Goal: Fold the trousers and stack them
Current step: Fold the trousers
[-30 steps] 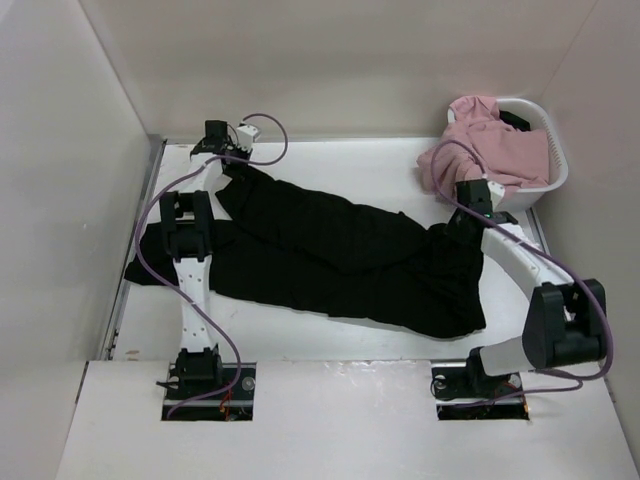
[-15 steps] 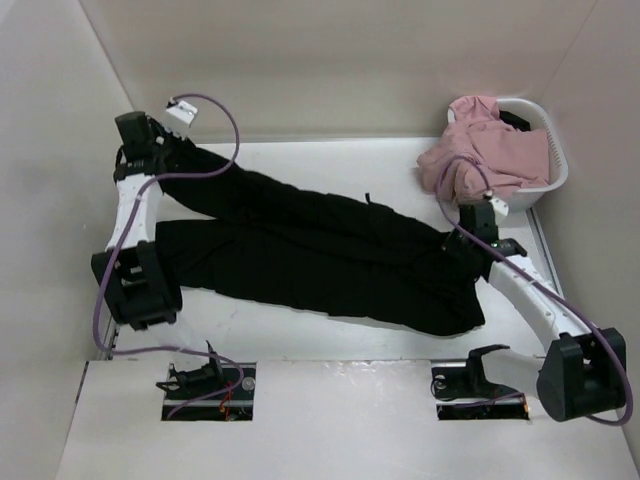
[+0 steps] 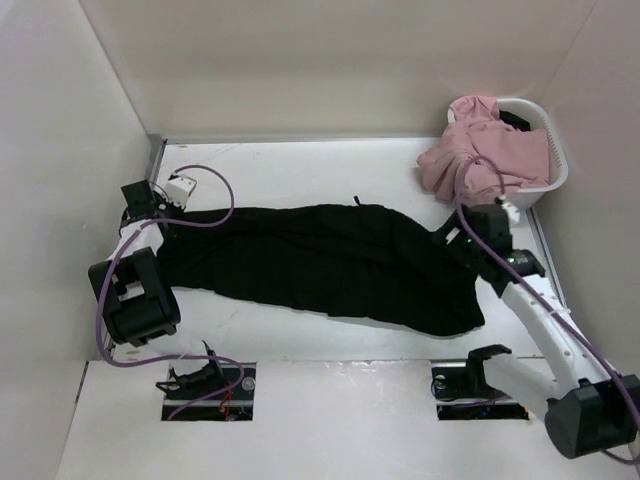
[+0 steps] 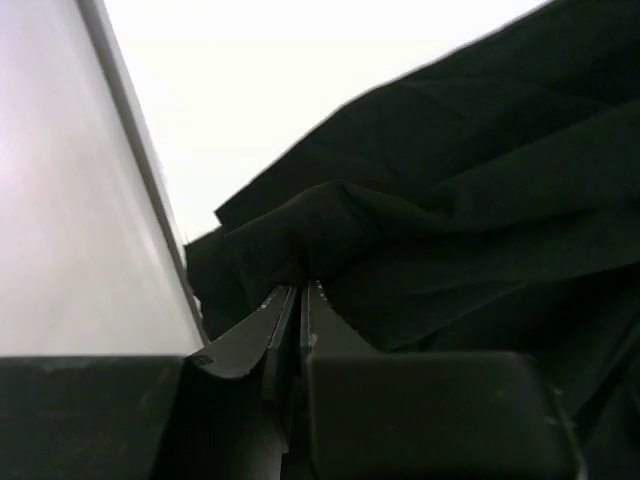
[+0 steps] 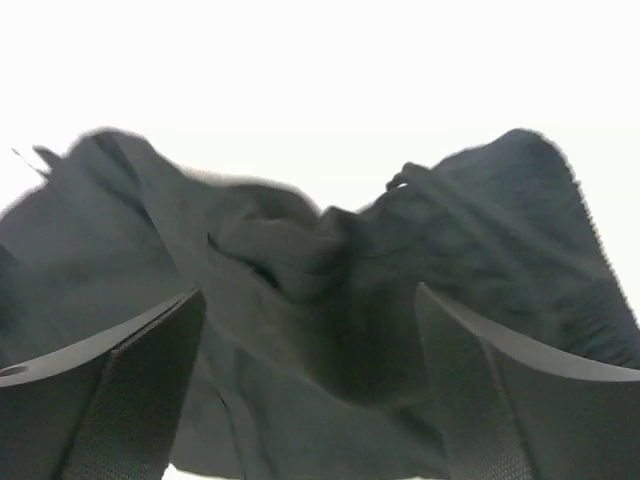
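The white table [image 3: 330, 165] is crossed by the black trousers [image 3: 330, 260], laid out long. Pink cloth [image 3: 490, 145] is piled in the basket [image 3: 556, 160] at the far right corner. A leg end is pinched tight by the left gripper [image 4: 300, 290]. The right gripper [image 5: 305, 300] is held wide open over the trousers' right end.

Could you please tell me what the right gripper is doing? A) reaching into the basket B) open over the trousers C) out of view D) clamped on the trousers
B: the right gripper shows its fingers wide apart, with the trousers lying loose between them.
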`<state>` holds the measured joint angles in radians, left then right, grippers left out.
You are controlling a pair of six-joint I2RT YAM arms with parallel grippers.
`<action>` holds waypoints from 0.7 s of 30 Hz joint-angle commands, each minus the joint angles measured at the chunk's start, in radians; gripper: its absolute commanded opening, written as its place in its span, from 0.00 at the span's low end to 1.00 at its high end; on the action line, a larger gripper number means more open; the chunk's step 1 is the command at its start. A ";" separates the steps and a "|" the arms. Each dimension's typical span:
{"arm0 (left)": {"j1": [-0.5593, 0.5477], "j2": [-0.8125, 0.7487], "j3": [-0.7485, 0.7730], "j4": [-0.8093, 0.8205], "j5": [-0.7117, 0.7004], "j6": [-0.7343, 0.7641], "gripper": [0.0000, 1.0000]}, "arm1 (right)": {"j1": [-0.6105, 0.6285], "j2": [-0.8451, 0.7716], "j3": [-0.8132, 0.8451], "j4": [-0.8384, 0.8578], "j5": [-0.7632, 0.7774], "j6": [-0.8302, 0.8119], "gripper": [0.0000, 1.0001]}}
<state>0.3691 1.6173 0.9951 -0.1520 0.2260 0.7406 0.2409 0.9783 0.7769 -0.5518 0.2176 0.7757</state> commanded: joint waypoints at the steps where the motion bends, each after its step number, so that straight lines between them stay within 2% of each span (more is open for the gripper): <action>1: 0.018 -0.059 -0.021 0.077 0.004 0.000 0.00 | -0.123 0.048 0.076 -0.022 -0.023 -0.110 0.93; 2: 0.021 -0.056 -0.027 0.080 0.000 0.000 0.00 | -0.149 0.087 0.091 -0.017 -0.053 -0.140 0.98; 10: 0.049 -0.042 -0.070 0.101 -0.020 0.025 0.00 | -0.335 0.296 0.130 0.130 -0.066 -0.181 1.00; 16: 0.081 -0.016 -0.050 0.111 -0.034 0.032 0.00 | -0.341 0.503 0.192 0.194 -0.052 -0.155 1.00; 21: 0.089 0.007 -0.004 0.109 -0.048 0.036 0.00 | -0.326 0.667 0.266 0.173 0.057 -0.112 1.00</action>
<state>0.4511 1.6173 0.9375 -0.0891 0.1898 0.7609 -0.0963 1.6001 0.9798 -0.4221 0.1921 0.6342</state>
